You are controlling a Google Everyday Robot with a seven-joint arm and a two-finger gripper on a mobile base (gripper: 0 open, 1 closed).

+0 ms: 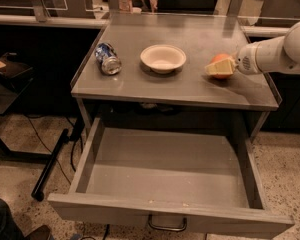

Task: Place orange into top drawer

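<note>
The orange (221, 59) is sitting on the bench (190, 88), near its right edge and to the right of the white bowl (163, 58). It is showing as a round fruit with no long axis to speak of, so it is not pointing any way; its upper part is appearing above the claw (216, 69) and a strip of its underside below it. The claw is reaching in from the right at bench height, its cream tip pointing left and lying across the near side of the orange, touching it or just beside it. How far open the claw is, and whether it is gripping the fruit, I cannot tell. The white arm (275, 54) is stretching out to the right edge of the view.

The top drawer (165, 166) is standing pulled out below the bench, opening toward the camera. Its long axis is running left to right, and its curved metal handle (167, 227) is hanging at the middle of the front panel. A crushed blue-and-silver can (108, 58) is lying on its side at the left of the bench, well apart from the orange.
</note>
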